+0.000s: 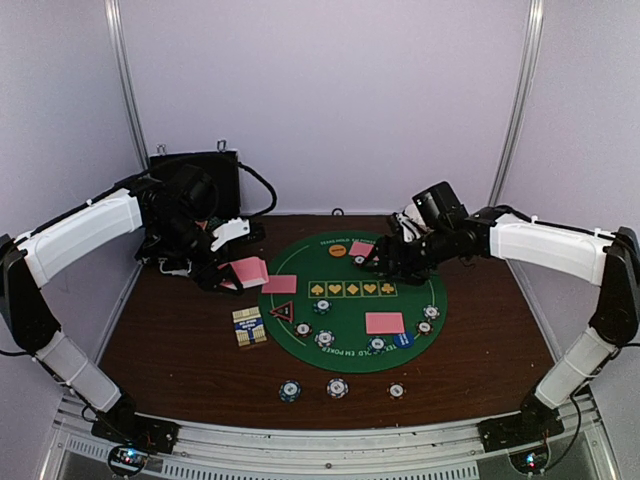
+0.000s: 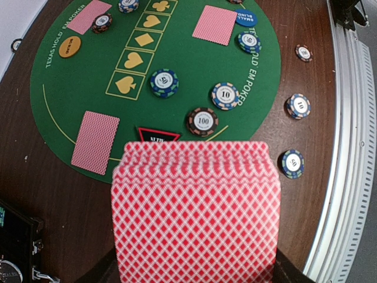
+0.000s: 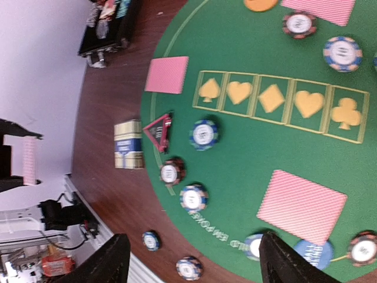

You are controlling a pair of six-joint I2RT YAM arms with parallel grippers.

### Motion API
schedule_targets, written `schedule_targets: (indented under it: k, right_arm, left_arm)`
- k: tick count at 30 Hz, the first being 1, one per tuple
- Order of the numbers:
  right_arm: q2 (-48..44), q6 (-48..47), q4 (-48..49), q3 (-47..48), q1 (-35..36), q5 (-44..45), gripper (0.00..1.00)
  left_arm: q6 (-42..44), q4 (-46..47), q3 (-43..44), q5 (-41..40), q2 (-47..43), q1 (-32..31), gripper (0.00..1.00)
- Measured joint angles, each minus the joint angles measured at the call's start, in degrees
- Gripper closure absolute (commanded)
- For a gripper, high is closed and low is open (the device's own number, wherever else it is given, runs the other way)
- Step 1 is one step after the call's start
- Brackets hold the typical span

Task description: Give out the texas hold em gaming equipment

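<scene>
My left gripper is shut on a fanned deck of pink-backed cards, held over the wood beside the left edge of the round green poker mat. My right gripper stands open and empty above the mat's far side. Single cards lie on the mat at left, near right and far. An orange button, a blue button, the red-black triangle marker and several chips sit on the felt. Three chips lie on the wood in front.
A blue and gold card box lies just left of the mat. The black hard case stands at the back left behind my left arm. A metal rail runs along the table's near edge.
</scene>
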Motion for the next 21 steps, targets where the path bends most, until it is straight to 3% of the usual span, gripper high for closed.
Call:
schedule_targets:
  k: [11,21]
  right_arm:
    - [12.2,16.3,21.6,8.7,13.8,-10.0,0.13]
    - [23.6,22.8,29.7,18.8,17.3,-13.6,0.12]
  left_arm:
    - [0.0,0.0,0.1,0.4,0.0,0.0,0.92]
    - [0.0,0.0,0.1,0.4,0.0,0.0,0.92]
